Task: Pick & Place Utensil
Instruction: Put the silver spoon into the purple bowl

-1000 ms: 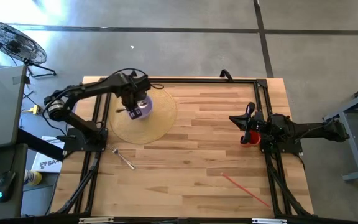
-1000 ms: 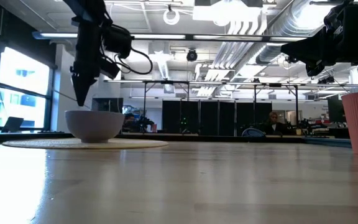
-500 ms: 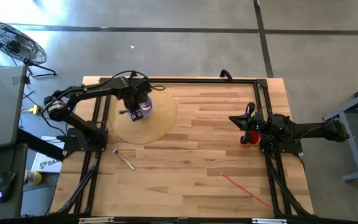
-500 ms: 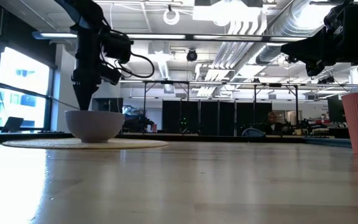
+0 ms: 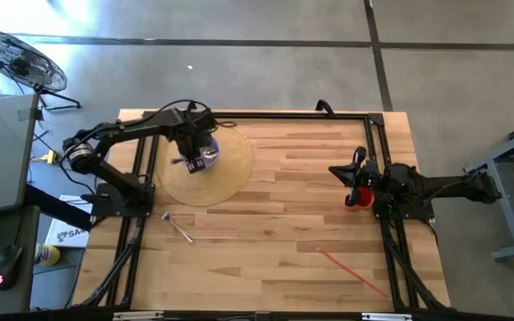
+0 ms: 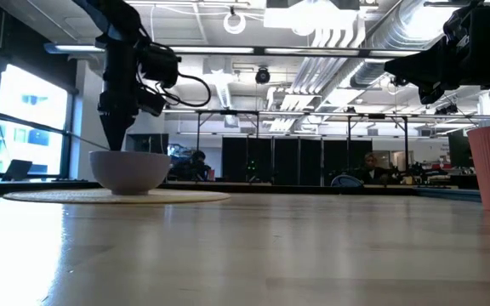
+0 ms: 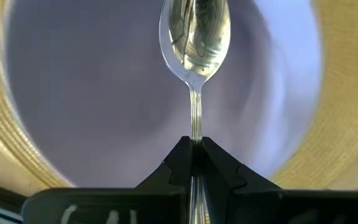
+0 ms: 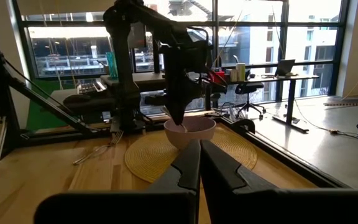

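The left claw (image 7: pixel 194 148) was clamped on the handle of a spoon (image 7: pixel 195 43), holding it at a slant with its scoop inside the pale bowl (image 5: pixel 205 153). That bowl sat on a round woven mat (image 5: pixel 226 174) in the upper left of the worktop (image 5: pixel 293 241) in the high view. The right claw (image 8: pixel 199 158) was closed on nothing, parked at the right edge beside a red cup (image 5: pixel 354 197). A fork (image 5: pixel 180 229) lay lower left, a red straw (image 5: pixel 351 270) lower right.
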Robot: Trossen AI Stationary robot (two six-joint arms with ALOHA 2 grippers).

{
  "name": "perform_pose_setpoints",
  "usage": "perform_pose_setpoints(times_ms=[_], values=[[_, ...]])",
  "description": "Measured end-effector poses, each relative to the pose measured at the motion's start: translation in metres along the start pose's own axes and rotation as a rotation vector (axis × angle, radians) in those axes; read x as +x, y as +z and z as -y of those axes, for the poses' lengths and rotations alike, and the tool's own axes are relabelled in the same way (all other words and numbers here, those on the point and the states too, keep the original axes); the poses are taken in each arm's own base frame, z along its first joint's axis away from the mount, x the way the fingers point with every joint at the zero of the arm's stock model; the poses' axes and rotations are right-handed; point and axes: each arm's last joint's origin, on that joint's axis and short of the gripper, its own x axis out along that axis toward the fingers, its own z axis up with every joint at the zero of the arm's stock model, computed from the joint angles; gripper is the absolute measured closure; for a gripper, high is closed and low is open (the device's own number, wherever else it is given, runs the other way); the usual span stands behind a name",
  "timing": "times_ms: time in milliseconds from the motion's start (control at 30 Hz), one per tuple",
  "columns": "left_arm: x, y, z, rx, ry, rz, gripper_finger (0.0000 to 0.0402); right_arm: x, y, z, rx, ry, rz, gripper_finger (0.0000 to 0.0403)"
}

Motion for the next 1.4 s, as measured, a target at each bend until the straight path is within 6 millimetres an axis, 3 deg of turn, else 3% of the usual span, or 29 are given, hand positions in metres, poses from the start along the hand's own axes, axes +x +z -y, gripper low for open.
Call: perform_pose_setpoints(times_ms=[233, 1000, 1200, 1400], values=[[0.000, 0.001, -0.020, -0.093, -0.063, 0.059, 0.0387, 0.000, 0.000, 0.000, 0.000, 0.000, 0.000, 0.0401], [0.001, -0.003, -0.019, -0.067, -0.067, 0.023, 0.0387, 0.000, 0.000, 0.000, 0.000, 0.000, 0.000, 0.0402], [0.015, -0.010, -0.018, -0.063, -0.049, -0.001, 0.0387, 0.000, 0.000, 0.000, 0.000, 0.000, 0.000, 0.0399], [0.018, -0.009, -0.018, -0.061, -0.063, 0.024, 0.0387, 0.000, 0.000, 0.000, 0.000, 0.000, 0.000, 0.0401]])
